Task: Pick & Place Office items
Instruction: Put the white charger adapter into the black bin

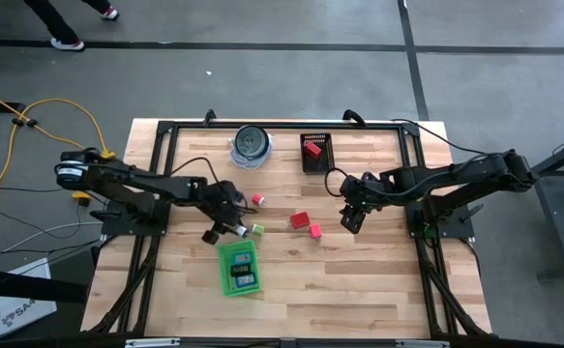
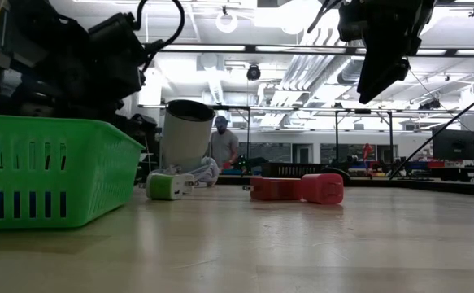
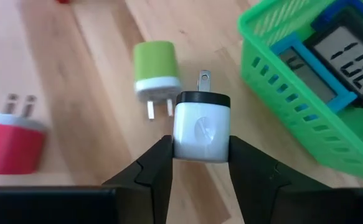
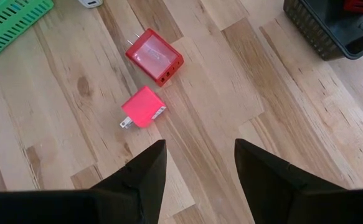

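While two blue clocks [image 3: 340,62] are sitting in the green tray [image 3: 281,81], the left gripper [image 3: 200,158] is squeezing a white plug [image 3: 200,127] just beside it. The right gripper [image 4: 197,165] is hanging open above the pink plug [image 4: 142,107] and red plug [image 4: 155,56], which are waiting on the table.

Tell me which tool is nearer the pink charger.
Right. The right tool hangs open just beside the pink charger; the left tool, gripping a white charger, sits farther off.

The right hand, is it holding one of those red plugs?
No, the right hand is open and empty, above the wood, with the pink plug and the red plug lying loose ahead of it.
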